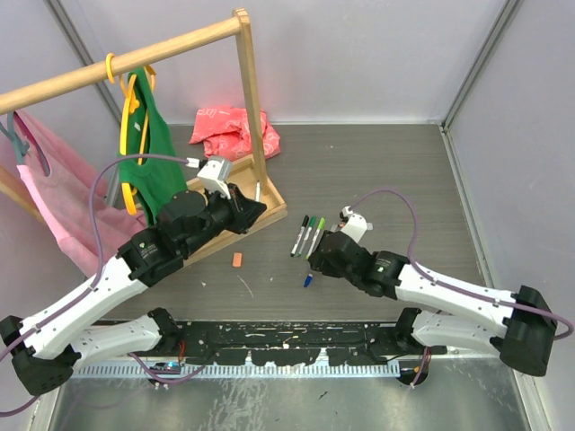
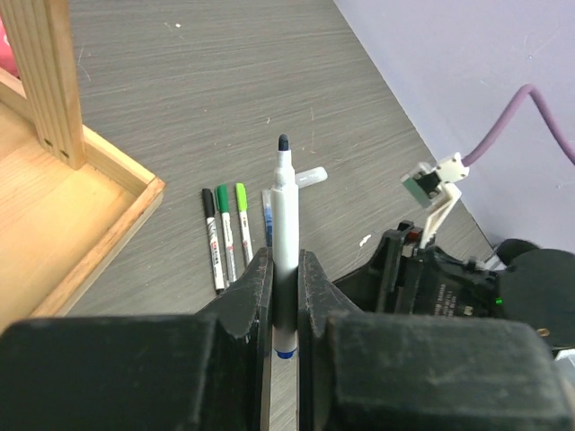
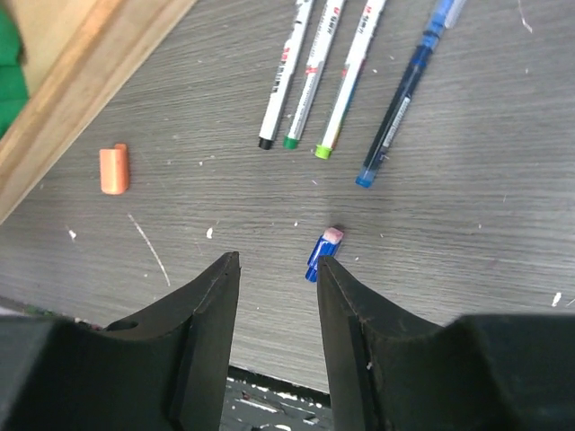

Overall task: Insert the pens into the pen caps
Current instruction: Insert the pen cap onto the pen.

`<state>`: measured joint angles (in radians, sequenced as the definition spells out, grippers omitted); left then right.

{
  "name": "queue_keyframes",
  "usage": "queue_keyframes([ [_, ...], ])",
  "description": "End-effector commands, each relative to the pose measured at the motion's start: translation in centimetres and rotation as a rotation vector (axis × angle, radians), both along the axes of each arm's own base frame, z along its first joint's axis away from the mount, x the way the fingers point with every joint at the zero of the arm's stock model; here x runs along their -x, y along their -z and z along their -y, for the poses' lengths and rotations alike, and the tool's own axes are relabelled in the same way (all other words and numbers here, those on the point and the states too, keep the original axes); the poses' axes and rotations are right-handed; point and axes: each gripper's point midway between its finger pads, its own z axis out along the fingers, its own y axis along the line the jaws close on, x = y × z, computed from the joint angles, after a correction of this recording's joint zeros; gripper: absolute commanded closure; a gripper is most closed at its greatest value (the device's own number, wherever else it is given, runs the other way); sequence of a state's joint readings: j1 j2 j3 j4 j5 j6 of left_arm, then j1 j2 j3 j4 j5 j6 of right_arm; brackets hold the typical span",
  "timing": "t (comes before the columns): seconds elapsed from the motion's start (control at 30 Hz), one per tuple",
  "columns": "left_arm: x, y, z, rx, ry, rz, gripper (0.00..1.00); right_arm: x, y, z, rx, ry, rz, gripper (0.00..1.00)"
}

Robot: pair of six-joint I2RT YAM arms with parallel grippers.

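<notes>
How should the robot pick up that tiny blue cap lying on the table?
Pinch the blue cap across its middle, one finger on each long side, coming straight down from above. It lies flat on the table, so only its top and sides are free. The open right gripper hovers just beside it and would likely need a small sideways shift first.

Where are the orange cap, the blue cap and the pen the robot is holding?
orange cap (image 3: 114,170), right wrist view, middle of its side.
blue cap (image 3: 317,254), right wrist view, its blue body.
held pen (image 2: 286,211), left wrist view, its white barrel.
</notes>
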<state>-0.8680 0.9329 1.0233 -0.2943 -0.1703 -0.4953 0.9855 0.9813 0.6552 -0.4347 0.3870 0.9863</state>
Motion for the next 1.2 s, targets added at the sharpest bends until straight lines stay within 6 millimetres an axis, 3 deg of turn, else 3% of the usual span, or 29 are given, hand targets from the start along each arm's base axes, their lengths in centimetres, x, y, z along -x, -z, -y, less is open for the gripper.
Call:
queue_keyframes([
  [0.0,-0.1,-1.0,-0.6,0.036,-0.024,0.013,1.00,-1.1,0.6,-0.8,-0.042,0.153,-0.036,0.54],
  [0.37,0.6,-0.5,-1.2,0.064,-0.031,-0.001,1.00,-1.3,5.3,-1.5,0.174,0.281,-0.196,0.53],
  [0.63,0.8,-0.4,-1.5,0.067,-0.033,0.001,1.00,-1.0,7.1,-2.6,0.223,0.282,-0.243,0.53],
  [1.17,0.8,0.0,-1.5,0.069,-0.033,-0.008,1.00,0.2,9.6,-2.9,0.274,0.269,-0.323,0.56],
])
